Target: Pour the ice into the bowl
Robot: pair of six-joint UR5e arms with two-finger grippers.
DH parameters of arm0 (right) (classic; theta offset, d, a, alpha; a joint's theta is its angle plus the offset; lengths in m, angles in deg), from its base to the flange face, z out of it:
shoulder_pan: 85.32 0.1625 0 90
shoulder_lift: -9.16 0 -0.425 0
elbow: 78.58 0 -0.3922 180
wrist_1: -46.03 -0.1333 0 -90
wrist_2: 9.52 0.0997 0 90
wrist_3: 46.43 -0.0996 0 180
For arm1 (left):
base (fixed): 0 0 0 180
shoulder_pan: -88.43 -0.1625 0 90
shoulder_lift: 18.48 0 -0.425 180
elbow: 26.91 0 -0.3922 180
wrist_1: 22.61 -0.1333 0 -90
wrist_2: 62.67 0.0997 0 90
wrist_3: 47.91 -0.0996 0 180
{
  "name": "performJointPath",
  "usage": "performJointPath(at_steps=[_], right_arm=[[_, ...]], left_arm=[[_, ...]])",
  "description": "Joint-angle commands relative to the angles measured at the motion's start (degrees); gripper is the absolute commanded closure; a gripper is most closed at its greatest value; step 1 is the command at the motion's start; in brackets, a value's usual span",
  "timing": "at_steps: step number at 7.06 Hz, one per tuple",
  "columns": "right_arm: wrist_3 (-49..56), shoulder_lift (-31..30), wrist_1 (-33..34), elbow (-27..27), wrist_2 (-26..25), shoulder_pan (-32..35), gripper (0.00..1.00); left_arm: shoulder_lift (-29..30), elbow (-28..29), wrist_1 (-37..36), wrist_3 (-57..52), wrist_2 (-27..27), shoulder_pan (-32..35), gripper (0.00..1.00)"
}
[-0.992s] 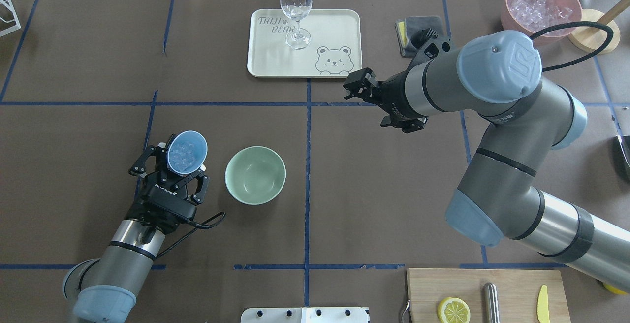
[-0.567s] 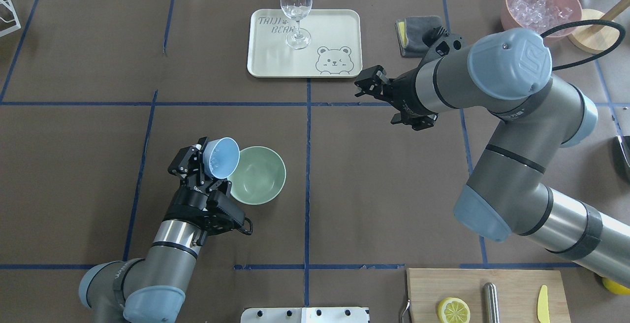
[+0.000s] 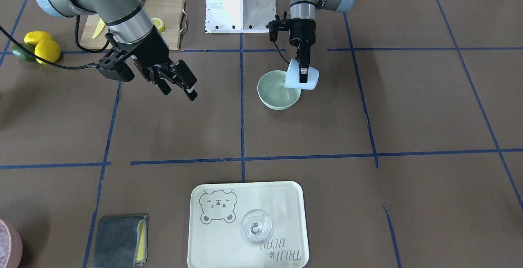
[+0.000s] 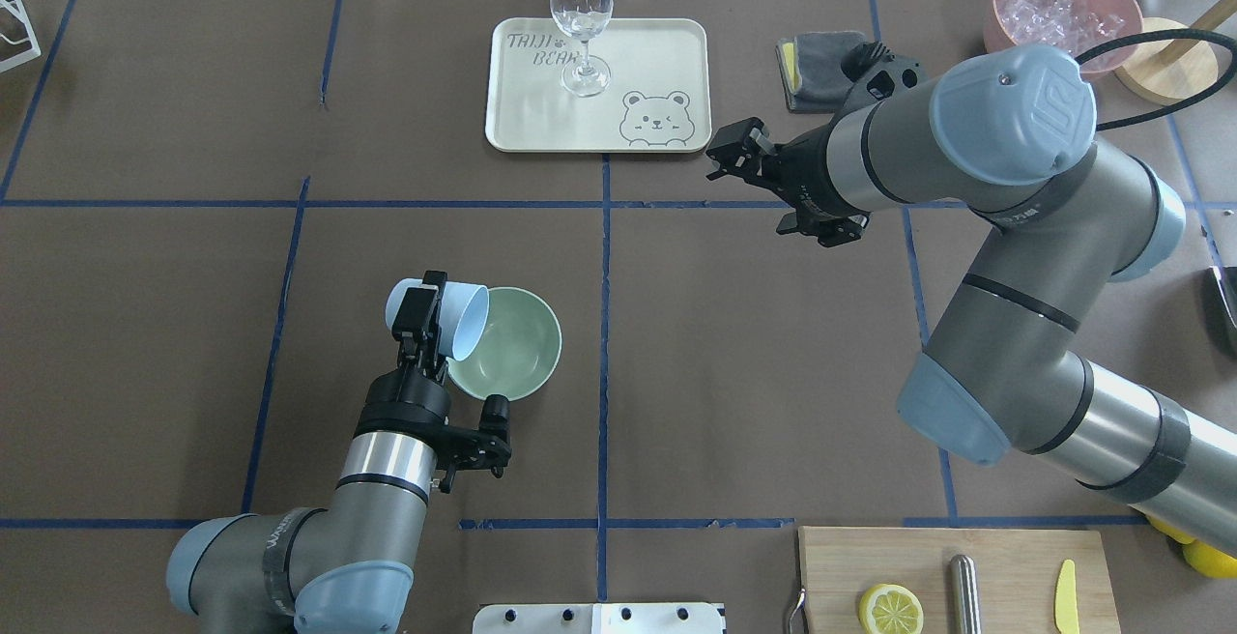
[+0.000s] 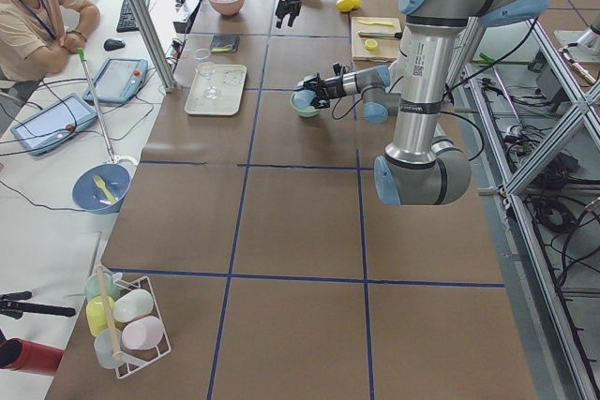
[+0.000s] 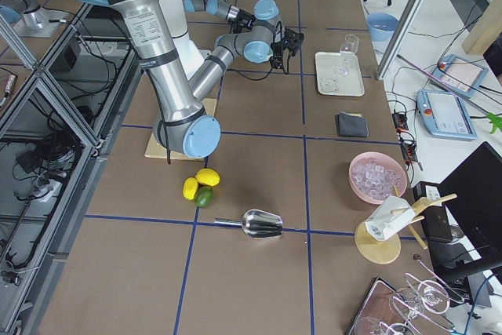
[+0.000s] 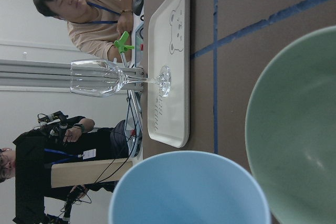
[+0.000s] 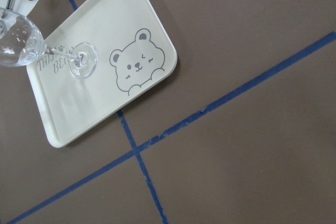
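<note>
Since a second ago the left gripper (image 4: 425,310) has tipped the blue cup (image 4: 464,323) sideways, its mouth over the rim of the bowl (image 4: 522,354) on the surface (image 4: 734,344). Front view: the cup is clamped in that gripper; the right gripper (image 3: 178,83) is spread, holding nothing. Left wrist view: the ice cannot be made out.

Brown-papered table (image 4: 754,344) gridded with blue tape.
The mint-green bowl (image 4: 512,359) sits mid-table. A cream bear-print tray (image 4: 667,44), a folded grey cloth (image 4: 821,54) and a pink bowl (image 4: 993,35) line the far edge. A wooden cutting board (image 4: 1005,557) and lemons (image 3: 47,49) lie along the robot's edge.
</note>
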Motion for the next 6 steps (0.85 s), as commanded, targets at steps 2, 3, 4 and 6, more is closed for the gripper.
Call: performJointPath(at_steps=[2,3,4,6], right_arm=[[-0.34,-0.84,-0.09,0.01,-0.28,-0.04,0.00],[-0.52,-1.02,0.00,-0.25,-0.37,-0.13,0.00],[-0.52,-1.80,0.00,-0.25,-0.20,-0.13,0.00],[-0.70,-1.98,0.00,-0.16,-0.20,-0.13,0.00]], left_arm=[[3.27,0.40,-13.58,-1.18,0.00,-0.15,1.00],[3.81,-0.47,-18.14,-1.18,0.09,-0.15,1.00],[4.59,-0.57,-21.58,-1.18,0.44,-0.15,1.00],[4.78,-0.48,-23.98,-1.18,2.19,-0.15,1.00]])
